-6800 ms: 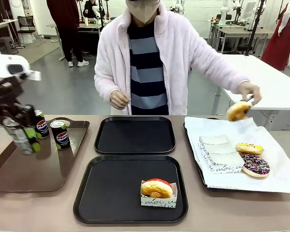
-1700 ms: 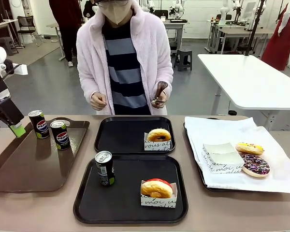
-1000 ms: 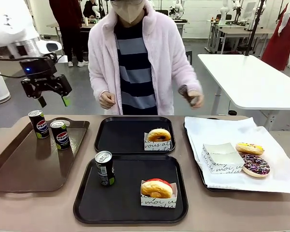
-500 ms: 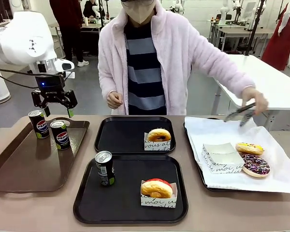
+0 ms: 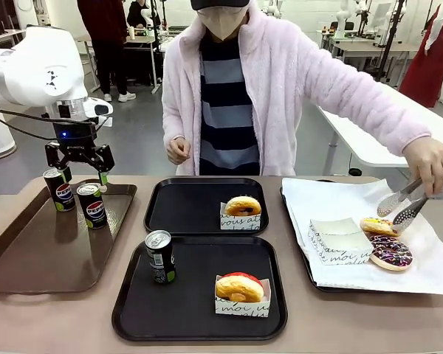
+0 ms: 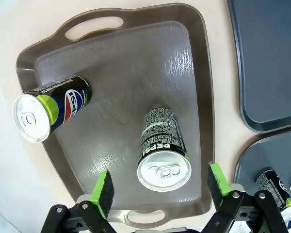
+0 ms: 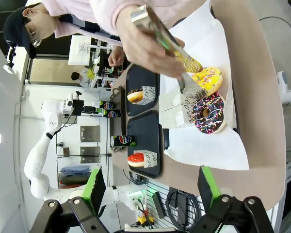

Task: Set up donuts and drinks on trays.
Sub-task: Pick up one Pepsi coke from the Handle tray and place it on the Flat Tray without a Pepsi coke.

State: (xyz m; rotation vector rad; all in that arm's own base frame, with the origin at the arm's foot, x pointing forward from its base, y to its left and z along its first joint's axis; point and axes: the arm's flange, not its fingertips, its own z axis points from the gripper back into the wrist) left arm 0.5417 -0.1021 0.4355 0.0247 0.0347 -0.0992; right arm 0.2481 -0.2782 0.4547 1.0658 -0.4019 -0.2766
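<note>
My left gripper (image 5: pixel 82 177) hangs open just above two Pepsi cans (image 5: pixel 57 190) (image 5: pixel 92 206) standing on the brown handled tray. In the left wrist view its open gripper (image 6: pixel 160 187) is straight over the nearer can (image 6: pixel 164 167), with green pads (image 6: pixel 103 193) either side. The near black tray (image 5: pixel 133 310) holds a third can (image 5: pixel 160 257) and a red-iced donut (image 5: pixel 239 287). A chocolate-iced donut (image 5: pixel 243 206) sits on the far black tray (image 5: pixel 177 214). My right gripper (image 7: pixel 150 187) is open and empty, high above the table.
At the right, the person's tongs (image 5: pixel 399 206) touch a yellow-iced donut (image 5: pixel 379 226) on the paper-lined tray (image 5: pixel 332 280), beside a chocolate-sprinkle donut (image 5: pixel 390 252) and paper holders (image 5: pixel 338 237). The brown tray (image 5: pixel 37 258) has free room at its front.
My left arm swung in from the left and lowered, open, over the two cans. The person's hand reached right and brought the tongs down onto the yellow donut.
</note>
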